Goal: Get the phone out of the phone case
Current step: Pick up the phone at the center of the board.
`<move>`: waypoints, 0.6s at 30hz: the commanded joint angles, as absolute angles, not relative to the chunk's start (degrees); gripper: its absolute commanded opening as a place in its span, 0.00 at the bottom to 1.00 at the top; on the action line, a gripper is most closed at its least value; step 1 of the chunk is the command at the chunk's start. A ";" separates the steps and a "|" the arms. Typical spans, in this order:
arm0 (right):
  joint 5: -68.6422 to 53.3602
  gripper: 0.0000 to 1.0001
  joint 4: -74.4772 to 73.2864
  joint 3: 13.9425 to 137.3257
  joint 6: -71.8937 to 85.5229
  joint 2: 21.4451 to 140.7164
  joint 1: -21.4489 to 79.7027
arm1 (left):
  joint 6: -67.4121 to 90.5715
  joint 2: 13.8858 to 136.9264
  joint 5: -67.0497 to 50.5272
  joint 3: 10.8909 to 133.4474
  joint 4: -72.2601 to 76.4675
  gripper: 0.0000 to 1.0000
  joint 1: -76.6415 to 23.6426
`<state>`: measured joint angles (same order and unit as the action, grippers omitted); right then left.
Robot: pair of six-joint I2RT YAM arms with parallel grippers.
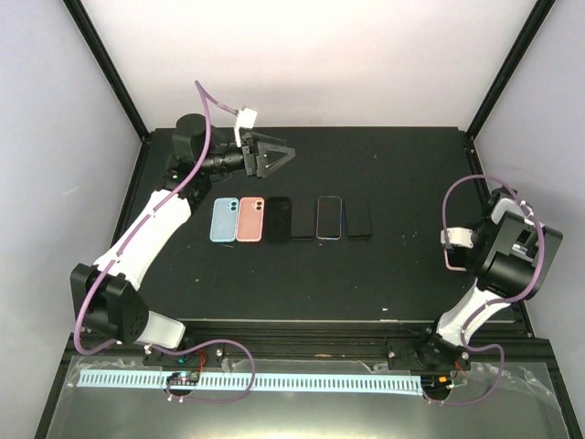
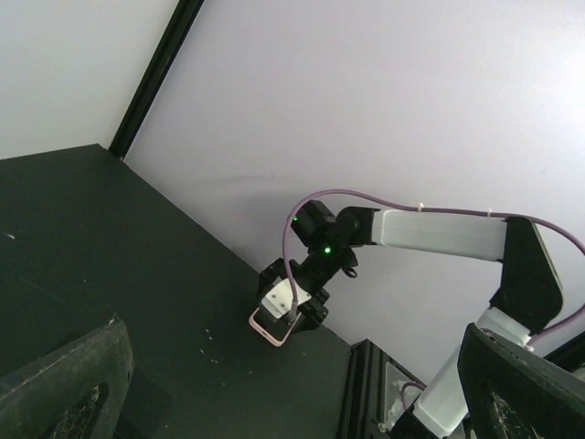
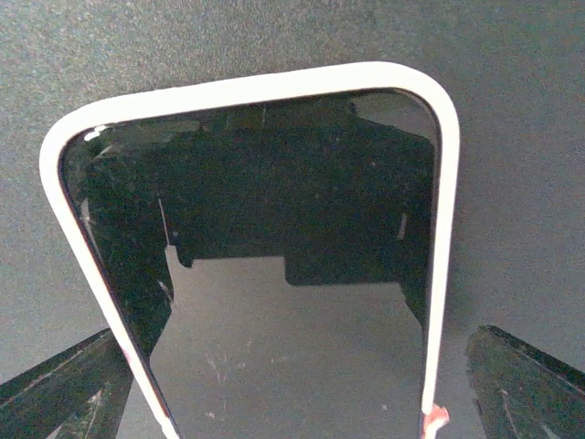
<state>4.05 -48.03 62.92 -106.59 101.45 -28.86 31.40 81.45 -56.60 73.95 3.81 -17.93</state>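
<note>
Lengthwise, the cased phone (image 3: 274, 302) points straight out from the right fingers (image 3: 55, 402).

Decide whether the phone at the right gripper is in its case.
In: the right wrist view shows the phone, screen dark, bordered by the pale rim of its case.

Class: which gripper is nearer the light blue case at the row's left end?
Left. The left gripper is just behind the light blue case, toward the far edge; the right gripper, holding a cased phone, is far off to its right.
</note>
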 commanded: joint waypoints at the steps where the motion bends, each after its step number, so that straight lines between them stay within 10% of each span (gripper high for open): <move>1: 4.98 1.00 -54.02 65.93 -103.73 104.91 -28.28 | 32.66 81.83 -58.15 74.03 6.76 0.99 -17.27; 18: 1.71 0.55 -50.59 60.10 -103.42 100.07 -25.51 | 29.42 81.28 -53.54 74.58 0.82 0.99 -16.04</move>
